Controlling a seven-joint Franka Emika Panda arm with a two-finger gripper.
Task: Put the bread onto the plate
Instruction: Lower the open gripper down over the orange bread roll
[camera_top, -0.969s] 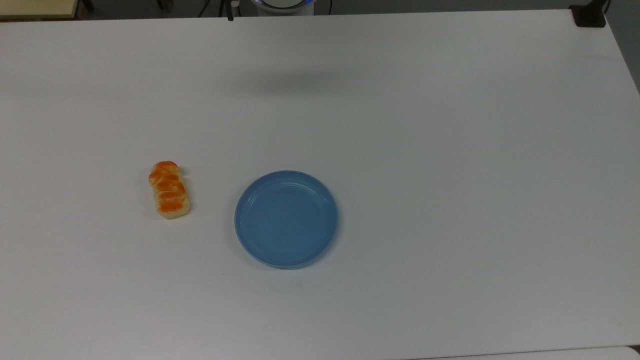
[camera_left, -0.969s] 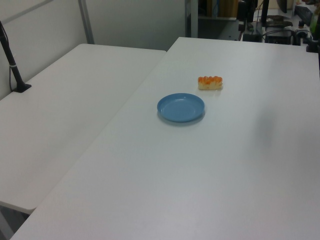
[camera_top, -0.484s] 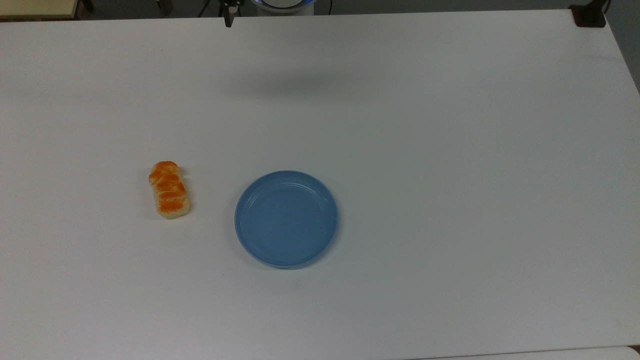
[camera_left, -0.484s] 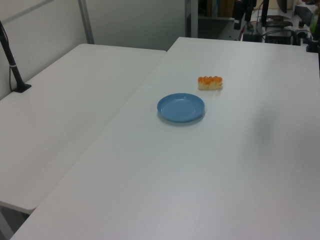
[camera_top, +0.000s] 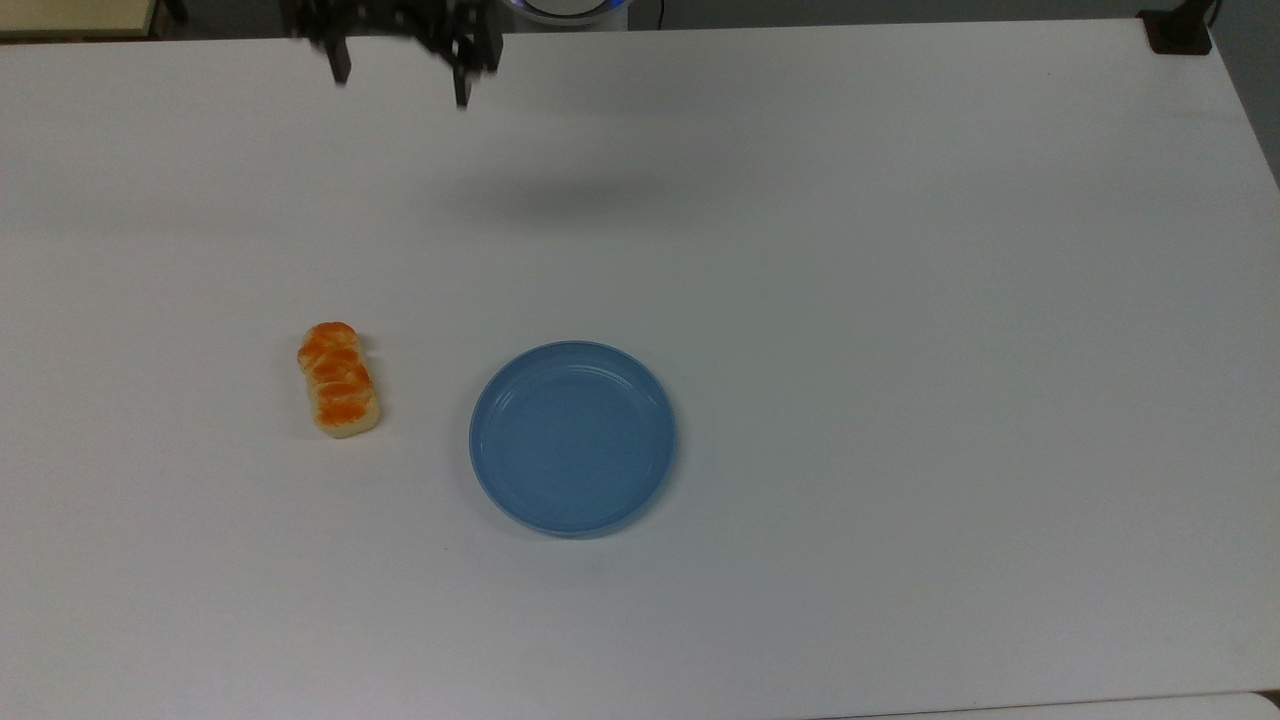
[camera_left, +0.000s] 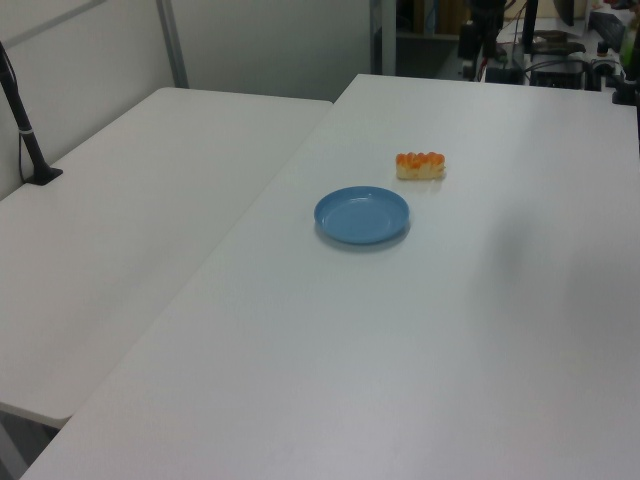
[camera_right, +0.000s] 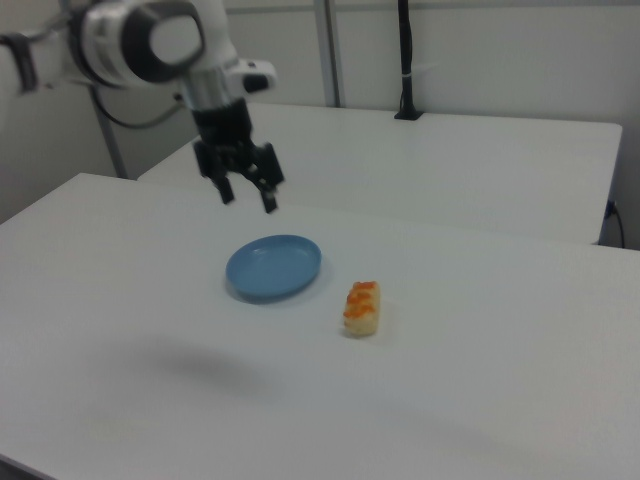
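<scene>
Gripper (camera_right: 246, 195) hanging high above the table (camera_right: 480, 380), fingers spread wide apart, nothing held between them. In the top view, seen as a dark blurred shape at the table's far edge, toward the top view's left (camera_top: 400, 70).

Nearest in the right view: the bread (camera_right: 362, 307), lying flat on the table's bare middle, long axis running roughly front edge to back edge, orange bumps up. Just beyond it, the plate (camera_right: 273, 266), empty, near the bread but not touching; a clear strip of tabletop between the two. Farther back, a second white table (camera_right: 450, 150) set against the first, with a dark post (camera_right: 405, 60) standing at its far edge.

Step in hand, by judgement: the approach to the bread, with no contact yet and the whole task still ahead. To do it well: travel across to a spot straight above the loaf's middle, wrist turned so the fingers straddle the narrow width, not the length. Descend vertically with the opening kept wide, low enough to catch the pale sides below the glossy bumps, where the surface looks less likely to slip. Close gently, since a toy loaf of this sort may squash or squirt out. Lift clear of the plate's raised rim before crossing over it.

Count: one bread, one plate, one gripper, two tables.
</scene>
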